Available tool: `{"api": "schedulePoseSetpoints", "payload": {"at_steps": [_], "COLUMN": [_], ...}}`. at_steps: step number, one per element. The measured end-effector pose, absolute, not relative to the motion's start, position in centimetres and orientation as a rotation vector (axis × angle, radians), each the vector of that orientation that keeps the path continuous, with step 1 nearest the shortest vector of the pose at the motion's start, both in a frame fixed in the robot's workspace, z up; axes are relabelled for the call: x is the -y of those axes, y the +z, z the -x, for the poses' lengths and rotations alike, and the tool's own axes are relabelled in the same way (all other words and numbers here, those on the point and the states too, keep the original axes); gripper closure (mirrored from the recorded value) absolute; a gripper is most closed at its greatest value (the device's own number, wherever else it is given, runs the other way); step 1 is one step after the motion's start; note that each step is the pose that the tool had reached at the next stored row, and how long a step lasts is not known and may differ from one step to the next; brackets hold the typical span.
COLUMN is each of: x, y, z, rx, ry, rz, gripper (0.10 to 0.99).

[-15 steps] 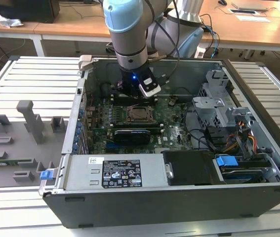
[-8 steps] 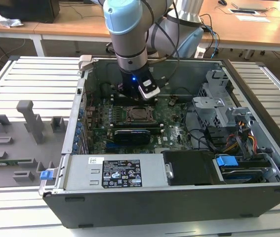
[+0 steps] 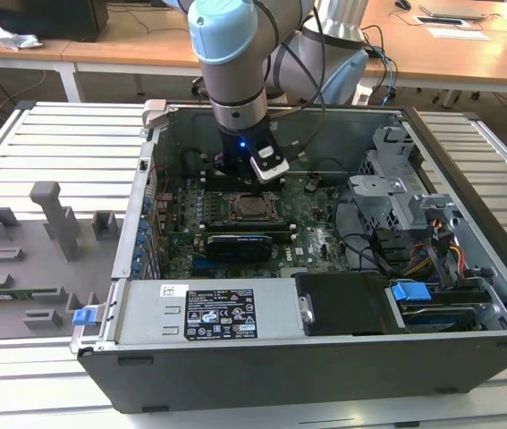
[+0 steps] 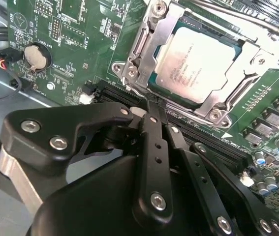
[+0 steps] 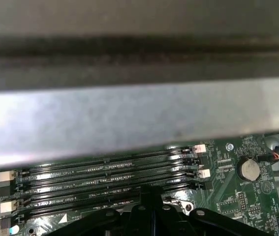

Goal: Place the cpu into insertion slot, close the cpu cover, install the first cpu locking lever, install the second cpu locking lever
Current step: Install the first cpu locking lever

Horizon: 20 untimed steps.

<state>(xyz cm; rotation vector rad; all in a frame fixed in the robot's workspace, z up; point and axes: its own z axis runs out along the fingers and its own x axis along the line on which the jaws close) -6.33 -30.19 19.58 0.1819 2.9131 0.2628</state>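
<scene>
The cpu (image 4: 198,64) lies flat in the insertion slot (image 4: 125,70), its silvery top facing up. The cpu cover (image 4: 250,76) is down over it, framing the chip through its square opening. A thin locking lever (image 4: 237,19) runs along the far side of the socket. My gripper (image 4: 151,117) is shut, with nothing between its black fingers. Its tip is right at the socket's near edge, beside a thin wire lever end (image 4: 138,96); whether they touch is unclear. In the exterior view the gripper (image 3: 240,180) hangs inside the case just above the socket (image 3: 251,207).
Long black memory slots (image 4: 213,140) run beside the socket, also in the first wrist view (image 5: 105,172) under the grey case wall (image 5: 129,113). A coin battery (image 4: 35,56) sits nearby. The power supply (image 3: 222,313), drive cage (image 3: 396,192) and a grey fixture tray (image 3: 29,259) surround the board.
</scene>
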Motion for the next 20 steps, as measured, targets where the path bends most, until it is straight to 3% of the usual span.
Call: {"api": "schedulePoseSetpoints", "payload": {"at_steps": [4, 5, 6, 8, 14, 20], "x": [30.2, 30.2, 30.2, 30.2, 30.2, 30.2], "y": [19.7, 20.5, 21.1, 21.7, 23.3, 23.5], "z": [6.3, 6.3, 6.3, 6.3, 6.2, 6.2], "rx": [-2.913, -2.915, -2.917, -2.916, -2.914, -2.922], "ry": [0.263, 0.233, 0.145, 0.081, 0.023, 0.017], "rz": [-0.18, -0.177, -0.174, -0.177, -0.191, -0.197], "gripper": [0.98, 0.98, 0.98, 0.98, 0.98, 0.98]}}
